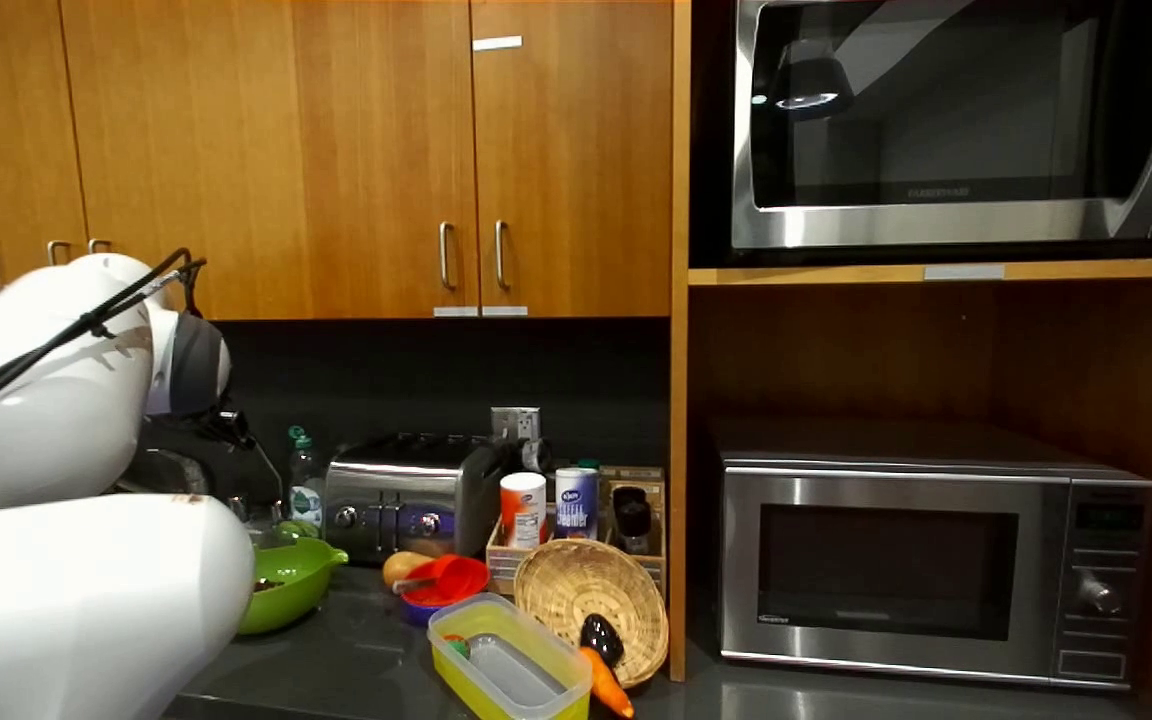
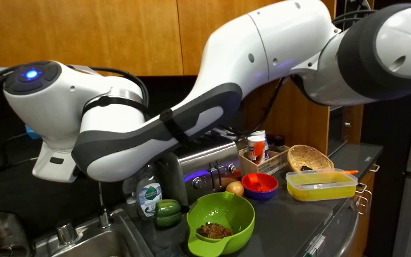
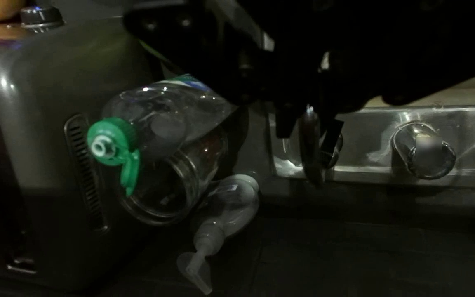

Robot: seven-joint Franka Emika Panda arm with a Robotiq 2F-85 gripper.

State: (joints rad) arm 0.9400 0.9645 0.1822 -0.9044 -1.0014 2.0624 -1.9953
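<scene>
Gripper (image 3: 308, 138) near sink (image 3: 363, 142), shiny metal piece (image 3: 311, 154) between fingertips (image 3: 285, 130), gripped or loose impossible to tell; alongside, green-capped soap bottle (image 3: 159, 117), glass jar (image 3: 196, 169) and toaster (image 3: 52, 123).

In an exterior view the camera faces the cabinets (image 1: 266, 150) almost squarely; in an exterior view it looks obliquely along the counter (image 2: 280, 221) from the sink (image 2: 102, 244) end, the arm (image 2: 259, 50) looming close; both share the toaster (image 1: 406, 500) and green bowl (image 2: 239, 214); the wrist view looks down at a slant, very near that toaster.
</scene>
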